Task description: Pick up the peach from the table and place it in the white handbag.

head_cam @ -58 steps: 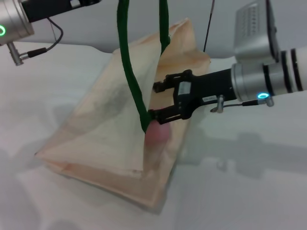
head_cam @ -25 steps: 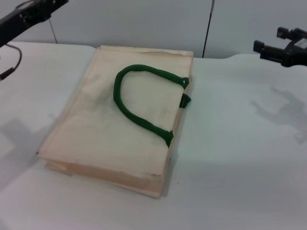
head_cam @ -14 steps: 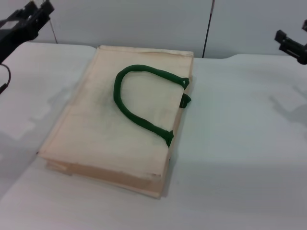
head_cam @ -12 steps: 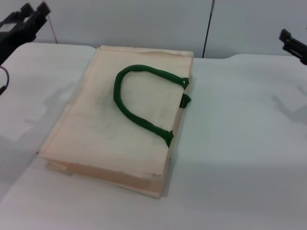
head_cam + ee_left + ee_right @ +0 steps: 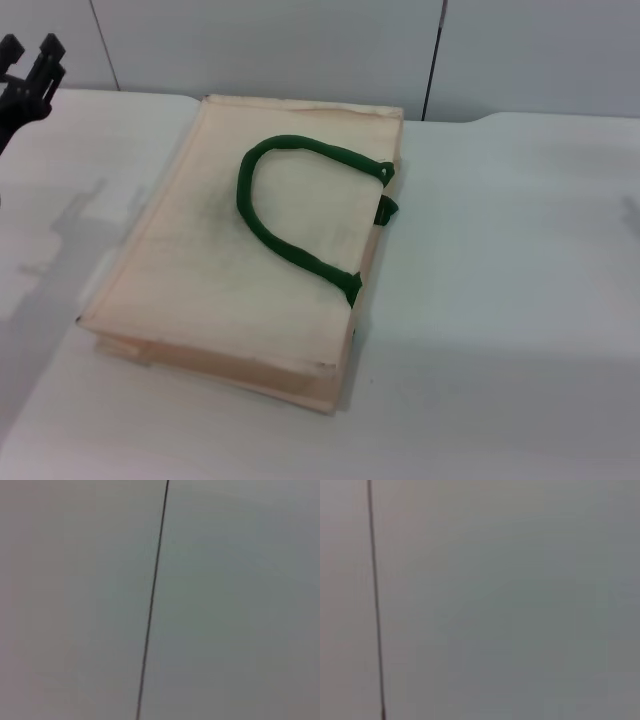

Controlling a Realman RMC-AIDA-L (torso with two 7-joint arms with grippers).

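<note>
The white handbag (image 5: 250, 250) lies flat on the table in the head view, its dark green rope handle (image 5: 285, 215) looped on top. The peach is hidden; no part of it shows in any view. My left gripper (image 5: 28, 55) is at the far left edge of the head view, raised above the table's back left corner, its two fingertips apart and empty. My right gripper is out of view. Both wrist views show only a plain grey wall with a thin dark seam.
The white table (image 5: 500, 300) spreads around the bag. A grey panelled wall (image 5: 300, 40) stands behind it, with a dark vertical seam (image 5: 432, 60).
The bag's lifted upper side has dropped flat with the peach inside. Both arms have drawn back outward; the right gripper has left the view and the left has moved further left.
</note>
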